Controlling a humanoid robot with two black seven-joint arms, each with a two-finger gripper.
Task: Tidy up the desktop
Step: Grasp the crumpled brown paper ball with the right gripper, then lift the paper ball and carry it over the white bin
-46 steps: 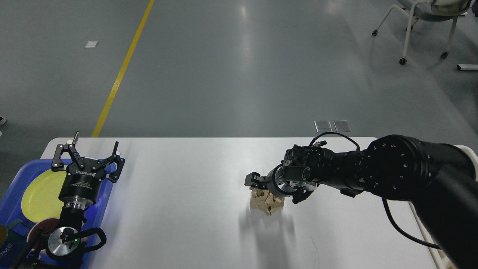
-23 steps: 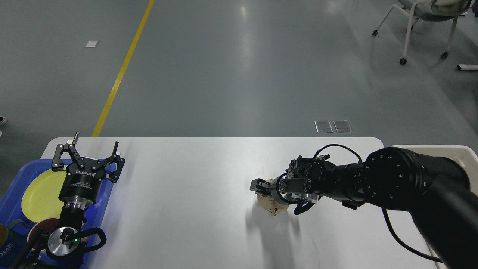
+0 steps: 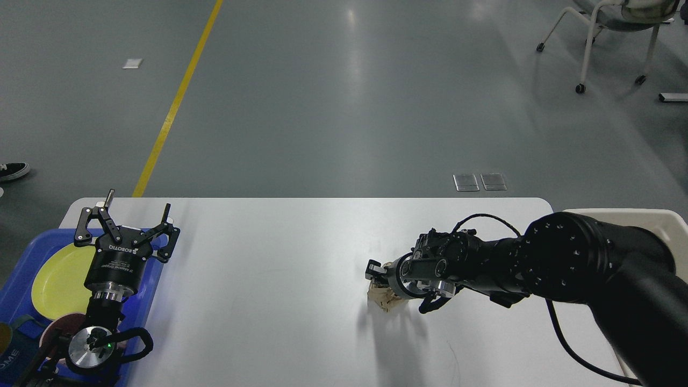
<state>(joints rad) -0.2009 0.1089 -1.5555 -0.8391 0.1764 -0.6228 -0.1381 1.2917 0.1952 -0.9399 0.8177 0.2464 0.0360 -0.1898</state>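
The desktop [image 3: 269, 258] is a wide white tabletop. A crumpled wad of brown paper [image 3: 380, 299] sits right of its middle. My right gripper [image 3: 396, 289] reaches in from the right and is shut on the paper. One fingertip [image 3: 372, 267] shows at the wad's upper left and the other finger curves below on the right. My left gripper [image 3: 138, 207] is held level at the far left with its fingers spread open and nothing between them.
A blue tray [image 3: 153, 279] at the left edge holds a yellow plate [image 3: 56, 274] and a reddish bowl [image 3: 52, 332], under my left arm. A cream bin [image 3: 669, 220] stands off the table's right end. A wheeled chair [image 3: 607, 21] is far back right.
My right gripper has dropped lower and its fingers have drawn in around the brown paper, which has shifted slightly. The left arm has not moved.
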